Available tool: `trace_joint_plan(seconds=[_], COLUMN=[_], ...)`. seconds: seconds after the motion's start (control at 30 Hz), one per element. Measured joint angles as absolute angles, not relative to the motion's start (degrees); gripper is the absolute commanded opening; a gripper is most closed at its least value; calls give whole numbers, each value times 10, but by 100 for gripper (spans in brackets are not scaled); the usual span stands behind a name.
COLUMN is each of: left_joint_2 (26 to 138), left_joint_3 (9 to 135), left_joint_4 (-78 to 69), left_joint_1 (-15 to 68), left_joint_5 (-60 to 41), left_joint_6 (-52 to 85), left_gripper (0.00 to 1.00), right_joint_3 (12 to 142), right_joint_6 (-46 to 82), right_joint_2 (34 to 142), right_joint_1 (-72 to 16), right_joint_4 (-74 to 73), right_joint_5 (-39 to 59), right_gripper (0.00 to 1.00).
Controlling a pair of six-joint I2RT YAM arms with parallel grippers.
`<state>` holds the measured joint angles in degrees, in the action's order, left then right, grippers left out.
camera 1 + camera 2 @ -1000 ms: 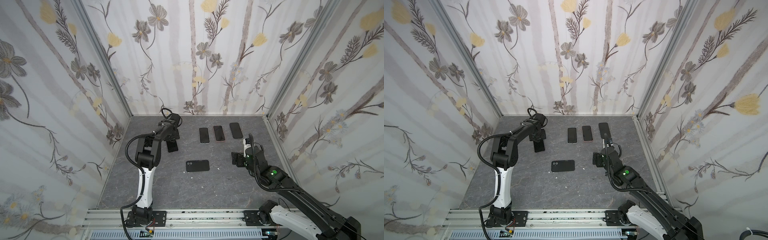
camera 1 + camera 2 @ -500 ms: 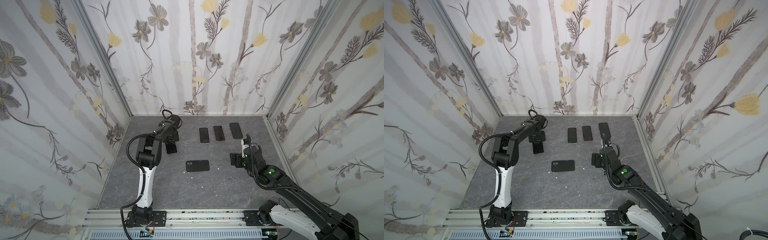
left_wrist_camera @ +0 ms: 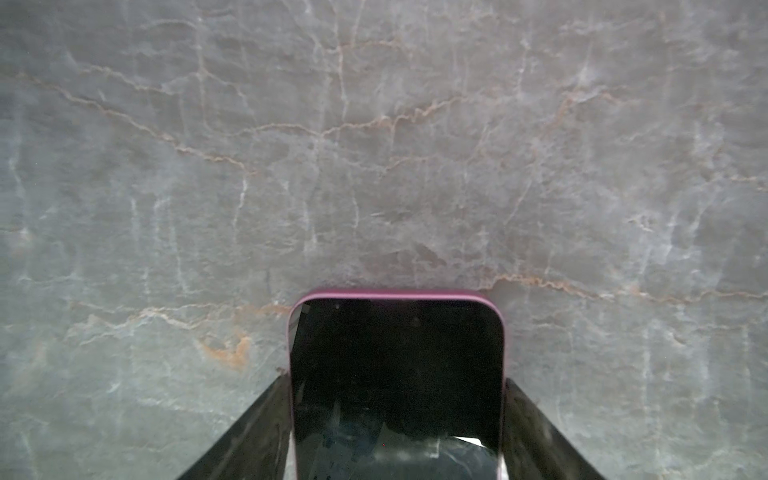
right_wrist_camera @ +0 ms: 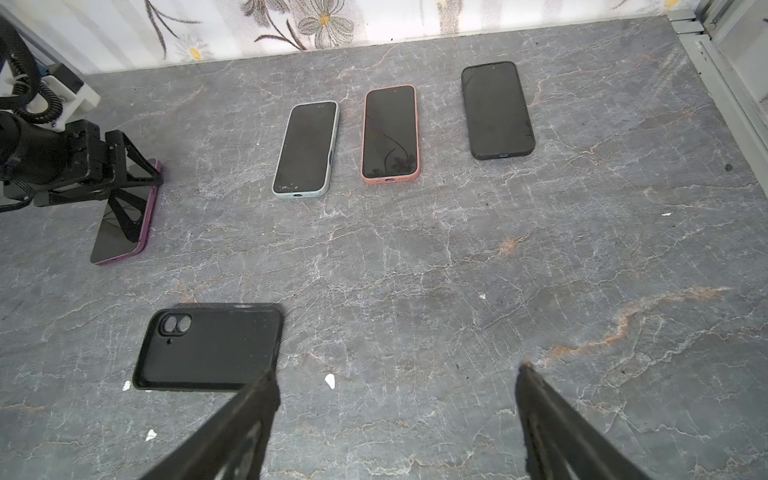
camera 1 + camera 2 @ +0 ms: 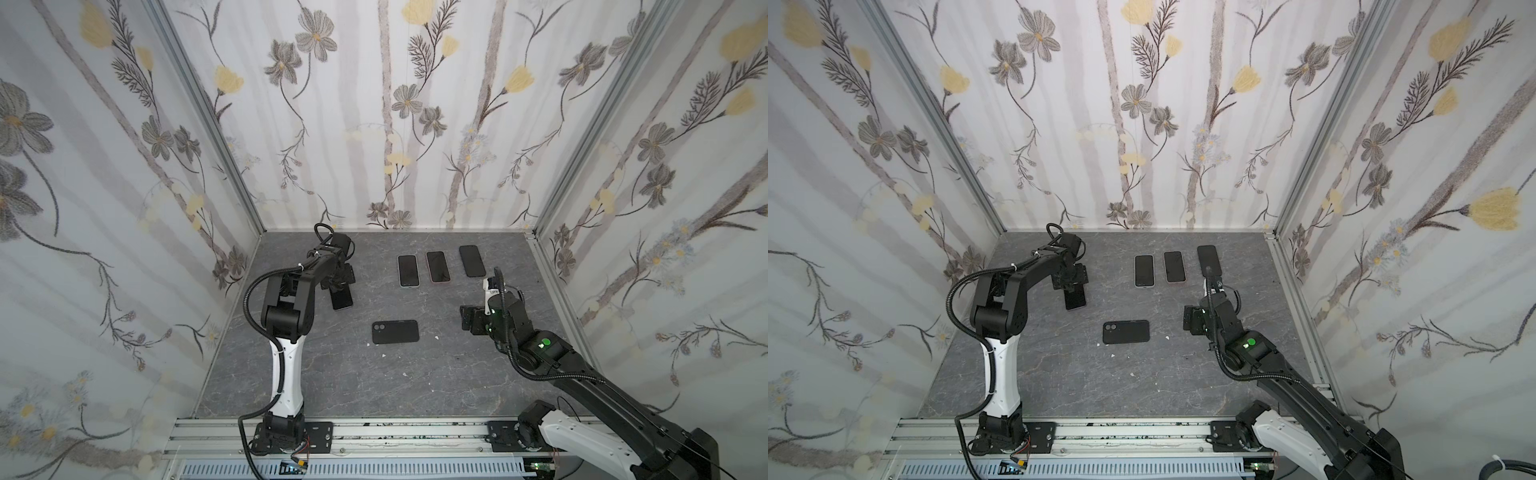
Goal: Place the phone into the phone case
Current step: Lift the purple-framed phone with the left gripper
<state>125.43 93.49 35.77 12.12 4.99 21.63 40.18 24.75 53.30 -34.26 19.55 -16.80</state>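
The phone (image 4: 124, 224), dark-screened with a purple rim, lies flat at the left rear of the table in both top views (image 5: 343, 300) (image 5: 1076, 300). My left gripper (image 3: 397, 378) straddles its far end (image 5: 337, 286), one finger along each long edge with only a thin gap, so the jaws stand open. The black phone case (image 5: 395, 332) (image 5: 1126, 331) lies inside up mid-table, nearer the front than the phone. My right gripper (image 4: 397, 374) hovers open over bare table to the right of the case (image 4: 208, 349), holding nothing.
Three cased phones lie face up in a back row: pale blue (image 4: 305, 149), pink (image 4: 390, 134) and black (image 4: 497, 110). A few white crumbs (image 4: 329, 380) lie near the case. Patterned walls close in the table's left, back and right sides.
The left gripper has shifted slightly toward the front with the phone and its jaws have widened a little around it. The right arm has barely moved.
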Motion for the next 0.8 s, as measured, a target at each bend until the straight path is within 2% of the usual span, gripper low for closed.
trace_joint_plan(seconds=[0.27,0.53,0.8], left_joint_2=[1228,1219,1227], left_joint_3=[902,888,894], left_joint_4=[345,342,347], left_joint_1=[114,109,110], left_joint_5=[17,-11,1], left_joint_6=[217,220,215], left_gripper=[85,73,75], right_joint_3=[406,410,413], right_joint_6=[250,250,250], right_joint_2=[546,548,552], right_joint_1=[-343,-344,-344], right_joint_4=[195,195,196], right_joint_5=[-163,-162,-162], right_gripper=[87,87,87])
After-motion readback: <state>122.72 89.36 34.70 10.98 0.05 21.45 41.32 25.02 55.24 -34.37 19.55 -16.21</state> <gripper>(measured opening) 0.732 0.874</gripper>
